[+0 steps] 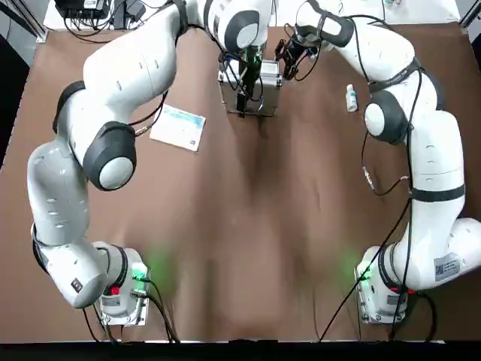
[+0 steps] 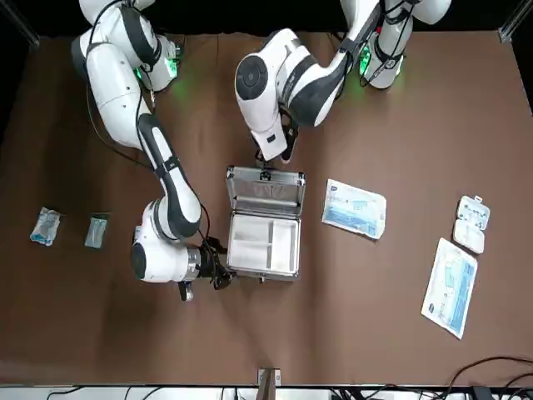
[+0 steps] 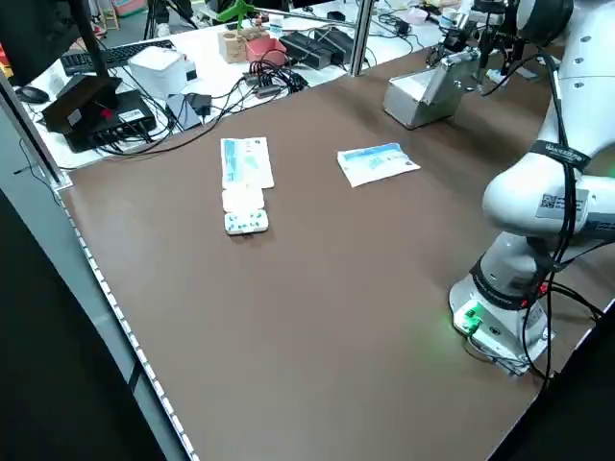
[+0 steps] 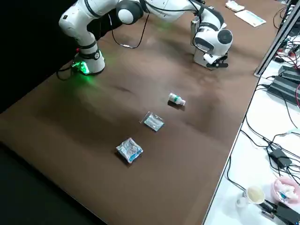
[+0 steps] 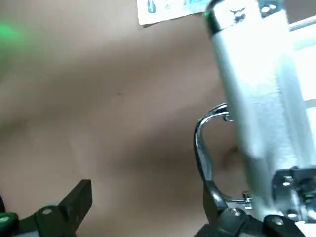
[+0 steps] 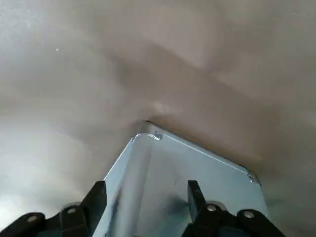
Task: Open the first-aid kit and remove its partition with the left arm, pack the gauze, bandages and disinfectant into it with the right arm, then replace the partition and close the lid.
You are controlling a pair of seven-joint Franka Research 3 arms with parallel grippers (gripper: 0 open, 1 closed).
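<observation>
The silver first-aid kit (image 2: 263, 273) stands open at the far middle of the table, its lid (image 2: 265, 190) upright. The pale partition (image 2: 265, 240) lies inside it. My left gripper (image 2: 266, 167) is open at the lid's top edge; the lid's handle (image 5: 201, 148) shows between its fingers. My right gripper (image 2: 221, 273) is open against the kit's side wall (image 6: 177, 173), near a corner. The white disinfectant (image 1: 351, 98) bottle lies on the table by the right arm. Two small packets (image 2: 46, 225) (image 2: 97, 231) lie farther out on that side.
A blue-and-white pack (image 2: 354, 208) lies beside the kit on the left arm's side. A long flat pack (image 2: 450, 287) and a small white blister pack (image 2: 472, 223) lie beyond it. Cables and boxes (image 3: 106, 110) crowd a white bench past the table's far edge.
</observation>
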